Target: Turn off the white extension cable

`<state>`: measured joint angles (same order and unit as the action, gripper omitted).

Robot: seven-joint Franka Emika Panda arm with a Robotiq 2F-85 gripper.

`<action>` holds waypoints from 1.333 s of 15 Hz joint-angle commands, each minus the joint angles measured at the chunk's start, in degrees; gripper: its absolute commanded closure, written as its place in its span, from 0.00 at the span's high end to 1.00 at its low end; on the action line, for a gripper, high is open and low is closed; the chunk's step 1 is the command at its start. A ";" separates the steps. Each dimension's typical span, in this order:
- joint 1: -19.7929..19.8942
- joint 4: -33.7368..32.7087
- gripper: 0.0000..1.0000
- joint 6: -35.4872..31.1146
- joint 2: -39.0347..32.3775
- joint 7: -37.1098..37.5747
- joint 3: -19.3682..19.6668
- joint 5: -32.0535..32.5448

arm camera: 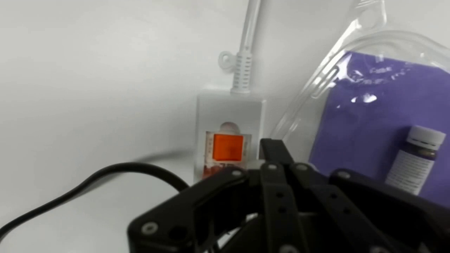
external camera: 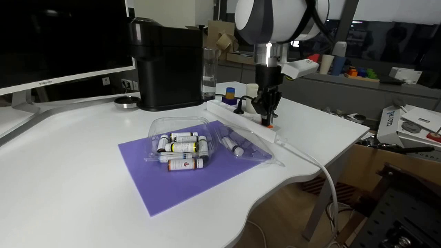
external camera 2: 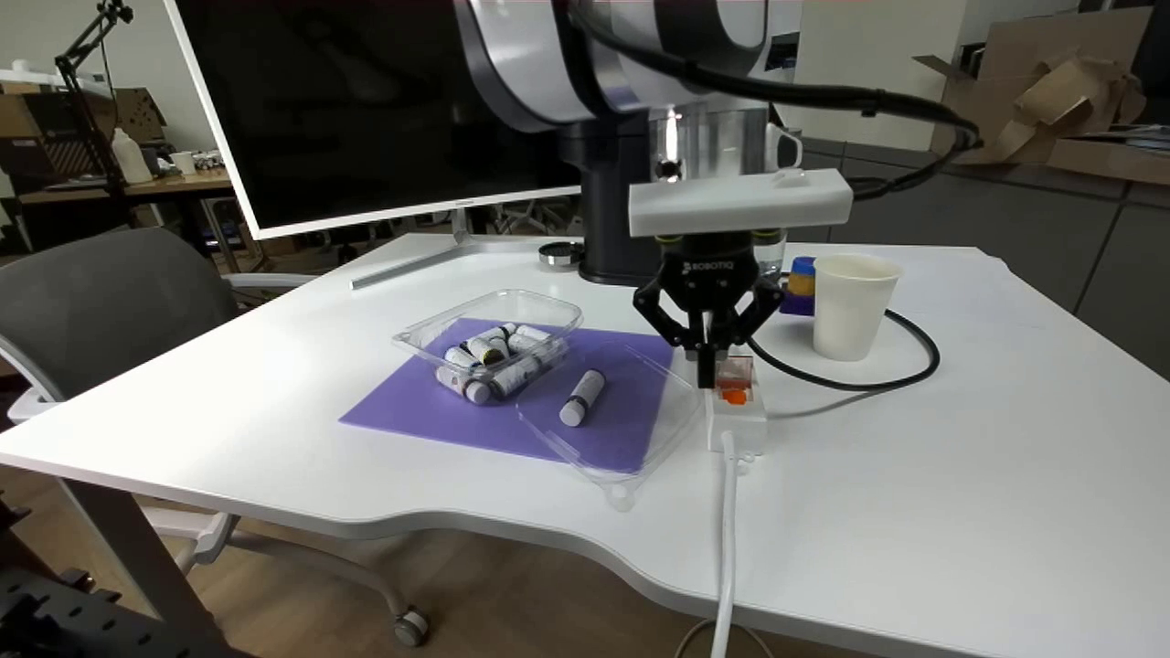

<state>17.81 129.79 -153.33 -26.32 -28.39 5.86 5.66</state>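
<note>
Tool (arm camera: 272,149) pressed together, white extension cable (arm camera: 230,109) just beside it, orange switch (arm camera: 227,147) near

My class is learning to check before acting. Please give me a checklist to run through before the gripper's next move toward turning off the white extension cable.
1. Orange-red switch in sight: ok, in the wrist view.
2. Gripper shut for pressing: ok; its jaws are together.
3. Gripper over the switch: not ok; it appears beside it.
4. Switch on or off: cannot tell from its look.
5. White cord away from the gripper: ok; it trails off the switch end.
6. Clear plastic lid apart from the white extension cable: cannot tell; it lies close beside.
</note>
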 commanded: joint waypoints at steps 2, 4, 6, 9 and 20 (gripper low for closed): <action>-0.01 9.88 0.25 -0.76 11.55 -0.66 -1.08 0.07; -0.89 12.10 0.32 -0.63 14.90 0.10 -0.47 0.46; -1.74 13.27 0.45 0.78 17.53 1.20 0.24 0.64; -2.81 14.07 0.67 2.45 20.33 3.58 1.36 1.05; -3.87 13.73 1.00 10.19 27.42 9.16 4.70 2.05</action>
<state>14.61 142.69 -145.61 -2.02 -22.67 9.19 5.80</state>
